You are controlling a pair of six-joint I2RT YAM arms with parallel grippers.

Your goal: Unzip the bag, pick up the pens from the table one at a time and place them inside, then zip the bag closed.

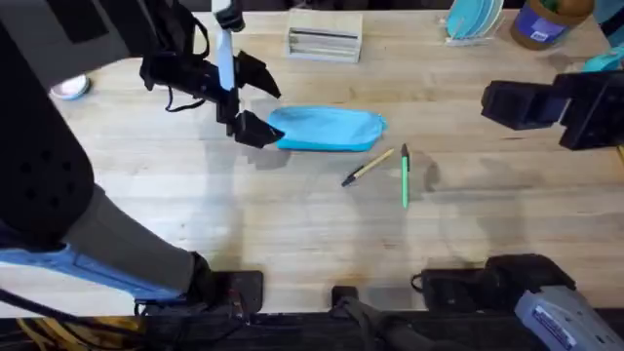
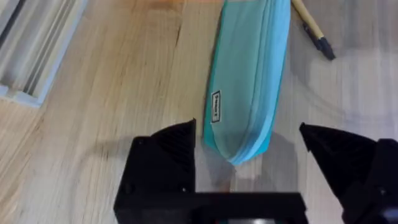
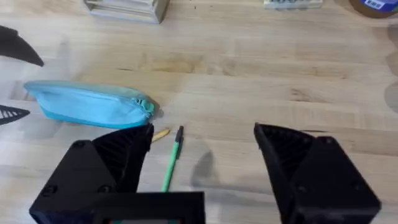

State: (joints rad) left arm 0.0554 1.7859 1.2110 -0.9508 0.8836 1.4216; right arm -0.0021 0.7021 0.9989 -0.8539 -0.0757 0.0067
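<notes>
Currently the bag (image 1: 330, 129) lies flat on the bench (image 1: 292, 224), mid-bench, and everything else is placed relative to it. A white rectangular box (image 1: 325, 42) sits behind the bag toward the far edge, well apart. A small round white object (image 1: 70, 89) lies far off past the bag's left end. A blue rack-like item (image 1: 475, 19) and a blue-labelled jar (image 1: 549, 21) stand at the far edge, off beyond the bag's right end. Nothing rests on the bag.

Bag long axis runs left-right across the bench in the overhead view; zipper line along the top, not visibly opened. Small white tag on its side near the left end.

Both pens lie just off the bag's right end, on the near side. Tan pen (image 1: 368, 168) is diagonal, light end up toward the bag, dark tip pointing away and nearer the arm bases. Green pen (image 1: 405, 175) runs roughly square to the bag's axis, dark end toward the far side. The two are close but apart.

Left gripper (image 2: 249, 146) is at the bag's left end, jaws wide open, straddling that end, one finger (image 2: 177, 146) just beside the fabric, holding nothing. Right gripper (image 3: 202, 149) hangs well off past the bag's right end, jaws wide open, empty.
</notes>
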